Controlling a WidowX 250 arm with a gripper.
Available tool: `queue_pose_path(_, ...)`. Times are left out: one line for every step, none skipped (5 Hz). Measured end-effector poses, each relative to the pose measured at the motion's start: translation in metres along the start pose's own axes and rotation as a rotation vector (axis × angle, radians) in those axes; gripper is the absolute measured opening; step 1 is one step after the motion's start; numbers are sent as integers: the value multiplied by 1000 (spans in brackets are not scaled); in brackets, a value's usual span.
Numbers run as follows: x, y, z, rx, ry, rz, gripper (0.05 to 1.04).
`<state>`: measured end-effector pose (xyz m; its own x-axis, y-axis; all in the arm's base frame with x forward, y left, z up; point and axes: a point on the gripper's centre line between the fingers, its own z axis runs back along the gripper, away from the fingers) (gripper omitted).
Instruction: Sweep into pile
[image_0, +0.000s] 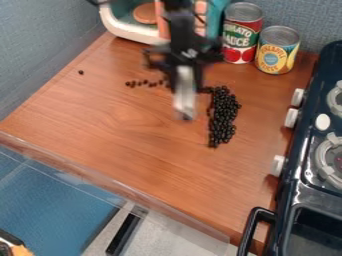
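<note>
Across the middle of the frame, the brown wooden counter (120, 132) has its near edge running from the left side, about halfway up, down to the bottom right, where a clear ledge (93, 179) borders it. Its left edge slants up along the wall (37, 45), and the dark stove (294, 187) closes off the right, white knobs facing the wood. Two cans, one red and green (242, 37), one yellow and blue (276, 51), stand touching near the back edge. Room to move lies in the broad stretch of wood left of and below the beads. The gripper (186, 71) hangs upper centre, blurred, a pale strip (185, 97) below it; I can't tell whether its jaws are spread or together. Just right of it sit the small, round black beads (222, 117), massed in a tall, uneven band. A thin row (143, 83) trails leftward, and one stray (81, 72) lies upper left.
</note>
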<state>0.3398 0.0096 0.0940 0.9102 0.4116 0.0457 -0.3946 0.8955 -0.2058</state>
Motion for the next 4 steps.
queue_pose_path(-3,37,17,29,9,1,383)
queue_pose_path(5,89,22,140,31,25,383)
queue_pose_path(20,118,14,233,138,-57,383)
queue_pose_path(34,158,25,303,111,-28,383)
